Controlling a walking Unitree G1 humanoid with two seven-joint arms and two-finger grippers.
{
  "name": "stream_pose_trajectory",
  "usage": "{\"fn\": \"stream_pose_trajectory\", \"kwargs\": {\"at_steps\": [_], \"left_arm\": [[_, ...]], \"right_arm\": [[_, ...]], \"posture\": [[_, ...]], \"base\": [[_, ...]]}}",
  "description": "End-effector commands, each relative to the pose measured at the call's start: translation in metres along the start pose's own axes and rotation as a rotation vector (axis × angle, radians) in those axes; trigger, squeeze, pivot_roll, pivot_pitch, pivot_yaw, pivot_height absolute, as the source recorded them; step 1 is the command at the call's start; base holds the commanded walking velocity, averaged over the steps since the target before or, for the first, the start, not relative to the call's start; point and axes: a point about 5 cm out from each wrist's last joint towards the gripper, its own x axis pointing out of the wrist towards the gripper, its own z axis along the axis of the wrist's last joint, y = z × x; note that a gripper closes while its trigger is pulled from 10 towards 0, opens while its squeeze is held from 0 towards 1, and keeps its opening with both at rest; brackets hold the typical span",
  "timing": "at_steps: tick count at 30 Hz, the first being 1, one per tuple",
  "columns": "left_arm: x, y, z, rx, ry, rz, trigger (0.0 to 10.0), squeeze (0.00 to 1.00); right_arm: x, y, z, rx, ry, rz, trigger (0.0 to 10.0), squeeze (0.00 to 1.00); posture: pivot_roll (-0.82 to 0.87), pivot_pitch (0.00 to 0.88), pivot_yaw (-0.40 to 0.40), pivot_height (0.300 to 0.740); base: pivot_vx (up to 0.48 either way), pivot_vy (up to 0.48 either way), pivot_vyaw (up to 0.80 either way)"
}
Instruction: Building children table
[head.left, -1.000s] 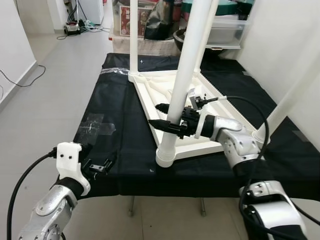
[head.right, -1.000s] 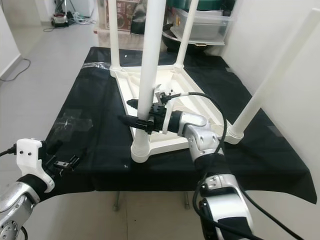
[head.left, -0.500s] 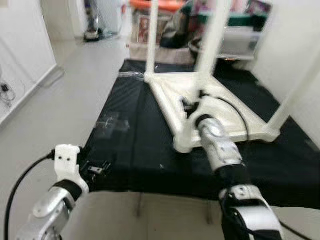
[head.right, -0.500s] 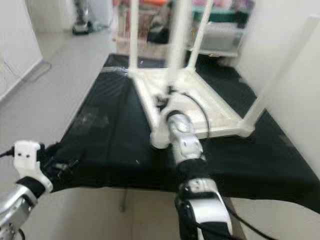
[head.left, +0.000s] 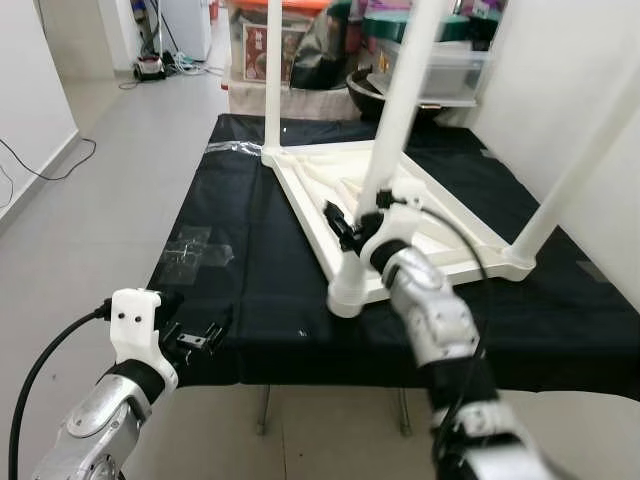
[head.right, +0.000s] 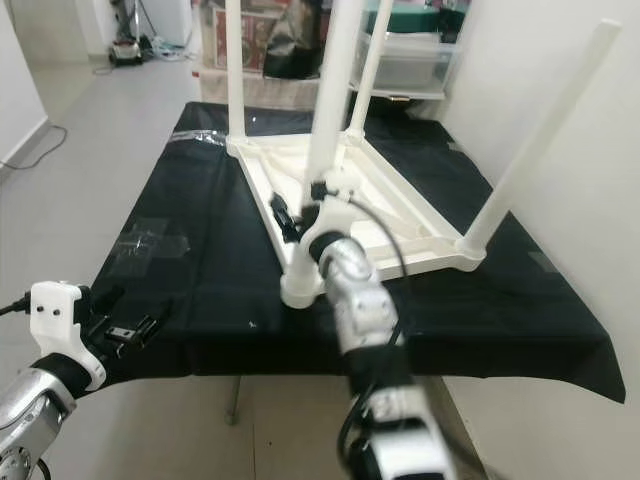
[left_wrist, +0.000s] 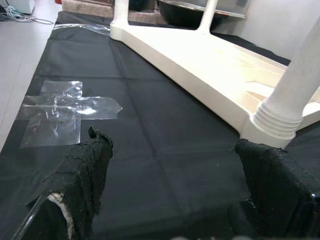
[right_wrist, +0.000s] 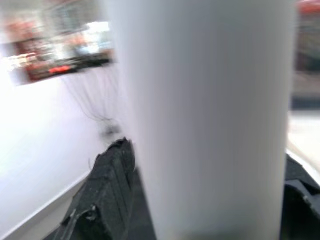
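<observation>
The white children table (head.left: 312, 205) lies upside down on a black-covered work table (head.left: 250, 290), its legs pointing up. My right gripper (head.left: 345, 222) holds the near leg (head.left: 395, 110) just above its screw collar (head.left: 347, 295). In the right wrist view the leg (right_wrist: 210, 120) fills the gap between the black fingers (right_wrist: 107, 185), so the gripper is shut on it. My left gripper (head.left: 195, 338) hovers open at the work table's near left corner, with nothing between its fingers (left_wrist: 82, 175). Other legs stand at the far left (head.left: 272, 75) and at the right (head.left: 580, 170).
A cross of clear tape (head.left: 190, 250) is stuck on the black cloth at the left. Storage boxes and a dark bowl (head.left: 365, 80) crowd the space behind the far edge. A white wall (head.left: 590, 60) runs along the right. Grey floor (head.left: 110, 170) lies to the left.
The head view swung, blurred and settled. My right arm now reaches the near leg from below rather than from the right, still gripping it. The left gripper has stayed put.
</observation>
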Motion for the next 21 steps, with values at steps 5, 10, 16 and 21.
{"fn": "stream_pose_trajectory", "kwargs": {"at_steps": [5,10,16,21], "left_arm": [[0.002,-0.002,-0.003,-0.008,0.004,-0.020,10.0,0.00],[0.002,-0.002,-0.003,-0.009,0.004,-0.024,10.0,0.00],[0.001,-0.003,-0.003,-0.010,0.006,-0.027,10.0,0.00],[-0.001,-0.004,-0.002,-0.013,0.004,-0.031,10.0,0.00]], "right_arm": [[-0.014,0.023,-0.007,-0.049,0.063,0.470,10.0,0.00],[-0.015,0.032,-0.023,-0.040,0.138,0.563,4.5,0.00],[0.014,0.017,-0.056,-0.091,0.307,0.148,0.0,0.00],[0.002,-0.027,-0.061,-0.072,0.364,-0.502,0.0,0.00]], "posture": [[0.14,0.000,-0.134,0.740],[0.15,0.000,-0.141,0.740],[0.16,0.000,-0.147,0.740],[0.14,0.000,-0.145,0.740]], "base": [[0.000,0.000,0.00],[0.000,0.000,0.00],[0.000,0.000,0.00],[0.000,0.000,0.00]]}}
